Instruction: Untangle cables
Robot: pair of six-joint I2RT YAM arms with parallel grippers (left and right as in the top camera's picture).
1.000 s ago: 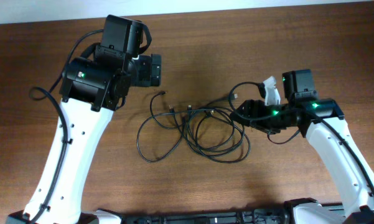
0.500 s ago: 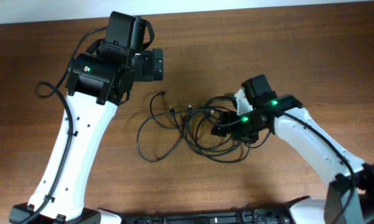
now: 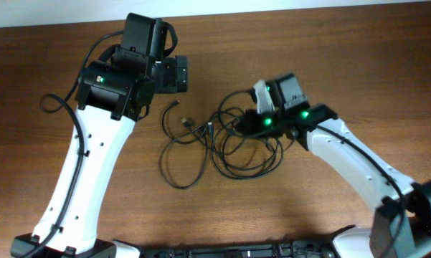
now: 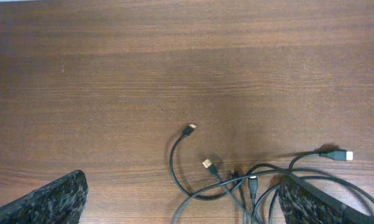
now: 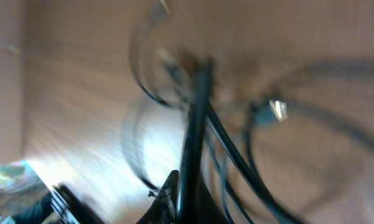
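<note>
Left arm: white link slants up from the near table edge; black elbow and wrist block bent over at the far end.
Left gripper: points toward table centre, raised off the surface; jaws spread wide.
Left fingers: only the tips show, in the bottom corners of the wrist view.
Right arm: stretched from the near right corner toward centre, green lights lit at the wrist.
Right gripper: raised well above the table; jaws drawn together, pinching a strand of the cables. Wrist view blurred.
</note>
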